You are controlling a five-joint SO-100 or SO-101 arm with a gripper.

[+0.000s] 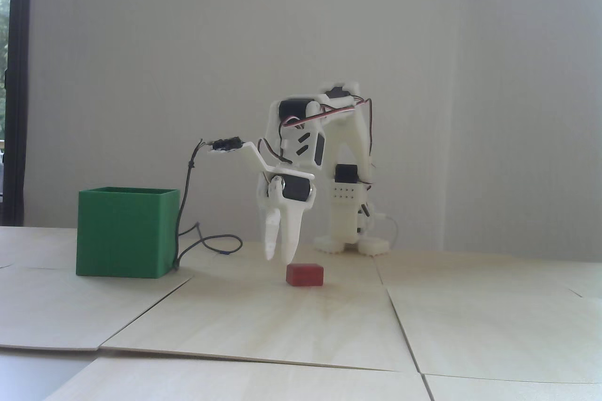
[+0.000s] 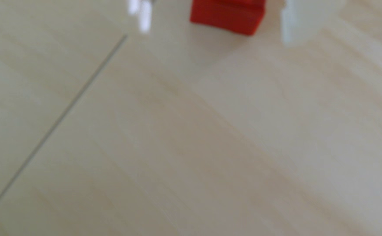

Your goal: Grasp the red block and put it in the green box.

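The red block (image 1: 305, 275) lies on the wooden table (image 1: 301, 326), right of the green box (image 1: 123, 232); it seems light and stiff, so we grip its short sides. Our gripper (image 1: 280, 258) hovers spread, empty.

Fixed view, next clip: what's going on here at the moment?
A small white arm is reaching down over the red block, which lies on the wooden table. Its gripper points downward with the tips just above and slightly left of the block. In the wrist view the jaws are open and straddle the block, not yet closed on it. The green box stands empty-handed off to the left, apart from the block.
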